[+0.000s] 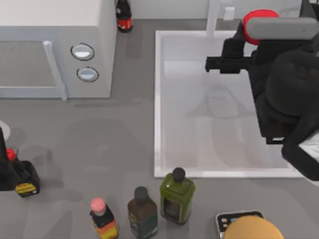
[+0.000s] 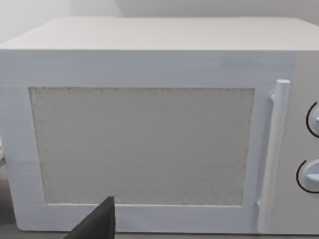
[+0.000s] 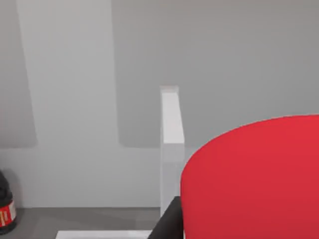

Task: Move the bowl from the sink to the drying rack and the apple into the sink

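The white sink (image 1: 158,104) has a bare basin. Over its far right corner my right gripper (image 1: 251,29) is shut on the apple (image 1: 260,16), a plain red ball partly covered by a grey part of the arm. In the right wrist view the apple (image 3: 254,179) looms large, with one dark finger (image 3: 172,221) against its side. The bowl and the drying rack are out of view or hidden under the right arm. My left arm (image 1: 4,169) is parked at the table's left edge, facing the microwave.
A white microwave (image 1: 55,50) (image 2: 144,144) stands at the back left. The faucet post (image 1: 213,17) (image 3: 171,144) rises behind the sink, left of the apple. Three bottles (image 1: 142,211) line the front edge, one (image 1: 27,184) sits by the left arm, and another (image 1: 123,17) stands at the back.
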{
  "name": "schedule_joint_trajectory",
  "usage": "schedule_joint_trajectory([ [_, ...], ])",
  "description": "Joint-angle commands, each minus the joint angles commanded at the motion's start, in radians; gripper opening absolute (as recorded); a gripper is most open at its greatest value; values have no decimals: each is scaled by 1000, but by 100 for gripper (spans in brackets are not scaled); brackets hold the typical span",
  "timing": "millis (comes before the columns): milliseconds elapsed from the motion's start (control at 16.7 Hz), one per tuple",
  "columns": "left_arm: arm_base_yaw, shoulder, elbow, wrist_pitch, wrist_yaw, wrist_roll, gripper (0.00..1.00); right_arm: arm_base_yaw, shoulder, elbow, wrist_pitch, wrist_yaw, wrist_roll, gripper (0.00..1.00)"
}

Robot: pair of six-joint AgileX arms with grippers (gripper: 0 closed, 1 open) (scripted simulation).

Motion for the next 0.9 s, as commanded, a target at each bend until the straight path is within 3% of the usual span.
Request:
schedule_joint_trajectory([
  [420,0,0,0,0,0,0,100,-1,32,0,34,-2,2,0],
  [900,0,0,0,0,0,0,100,5,411,-55,462,12,-3,0],
])
